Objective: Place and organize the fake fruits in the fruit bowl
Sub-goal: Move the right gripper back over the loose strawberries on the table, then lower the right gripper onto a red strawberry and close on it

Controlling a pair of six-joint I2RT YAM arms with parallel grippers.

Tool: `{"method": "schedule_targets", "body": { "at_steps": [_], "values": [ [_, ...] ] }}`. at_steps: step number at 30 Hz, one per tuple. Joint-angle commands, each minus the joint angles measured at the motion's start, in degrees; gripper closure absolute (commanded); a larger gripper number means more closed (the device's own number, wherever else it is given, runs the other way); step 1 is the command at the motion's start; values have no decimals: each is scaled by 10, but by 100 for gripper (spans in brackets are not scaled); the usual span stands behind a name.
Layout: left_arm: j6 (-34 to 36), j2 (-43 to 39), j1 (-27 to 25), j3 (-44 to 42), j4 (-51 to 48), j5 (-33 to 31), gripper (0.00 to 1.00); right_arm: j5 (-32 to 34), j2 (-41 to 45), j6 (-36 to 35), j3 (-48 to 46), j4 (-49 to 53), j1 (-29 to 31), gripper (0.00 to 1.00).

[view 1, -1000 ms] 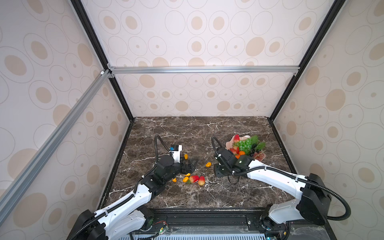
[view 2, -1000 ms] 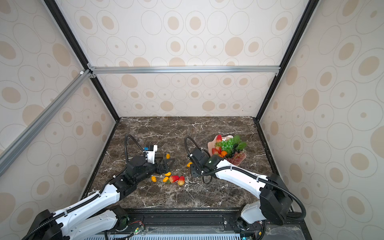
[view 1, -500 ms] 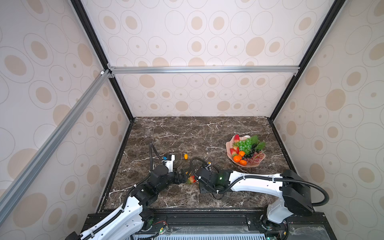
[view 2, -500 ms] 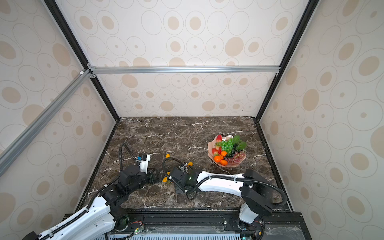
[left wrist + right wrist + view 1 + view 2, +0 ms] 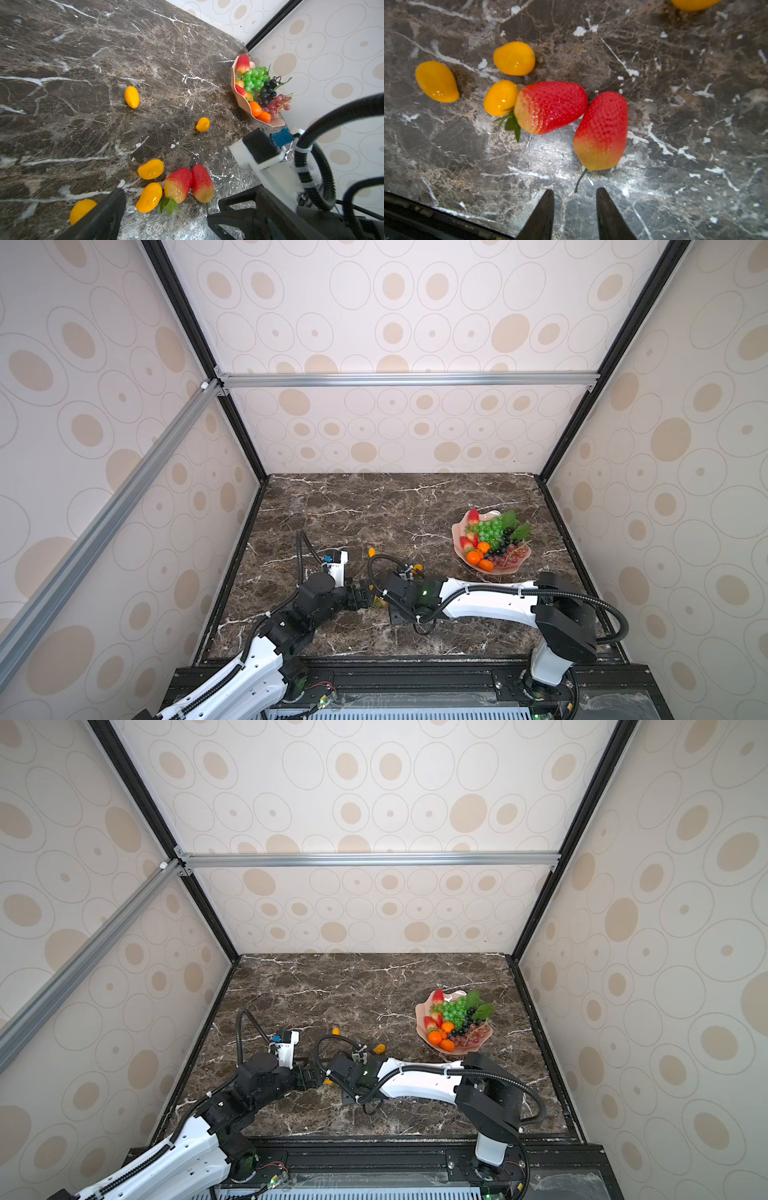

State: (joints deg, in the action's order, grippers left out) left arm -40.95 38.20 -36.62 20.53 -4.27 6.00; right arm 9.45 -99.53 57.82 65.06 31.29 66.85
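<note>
Swinging away from the fruit bowl since a second ago, the right arm now lies low across the front of the bench, and the left arm has drawn back toward the front edge. In both top views the bowl sits at about 3 o'clock from the bench's middle. It is heaped with green grapes, dark grapes, red grapes, strawberries and oranges.

The loose fruit lies at about 6 o'clock from the middle, between the two grippers. The right gripper hovers over the bench, released, its jaws apart with nothing between them. The thin green stem of one loose strawberry points at that gap. A second loose strawberry touches it near the red ends. One yellow oval rests against the second strawberry's leafy end, and two more yellow ovals lie just beside.

The left gripper is spread wide and grips nothing; one of its fingers stands in front of a yellow oval.

Two stray ovals lie apart from the cluster, at about 12 and 2 o'clock from it.
</note>
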Motion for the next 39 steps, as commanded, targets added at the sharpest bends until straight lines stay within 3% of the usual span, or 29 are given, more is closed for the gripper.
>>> {"method": "schedule_targets", "body": {
  "at_steps": [1,13,31,39],
  "values": [
    [-7,-6,4,-2,-2,-9,1,7,-11,21,17,36,3,63],
    [-11,-15,4,-12,5,-7,1,0,-41,17,30,38,2,64],
    [-12,-19,3,-16,9,-8,1,-4,-61,15,29,35,-2,77],
    [-13,-17,3,-17,15,-8,1,-1,-58,9,30,36,-4,88]
  ]
}}
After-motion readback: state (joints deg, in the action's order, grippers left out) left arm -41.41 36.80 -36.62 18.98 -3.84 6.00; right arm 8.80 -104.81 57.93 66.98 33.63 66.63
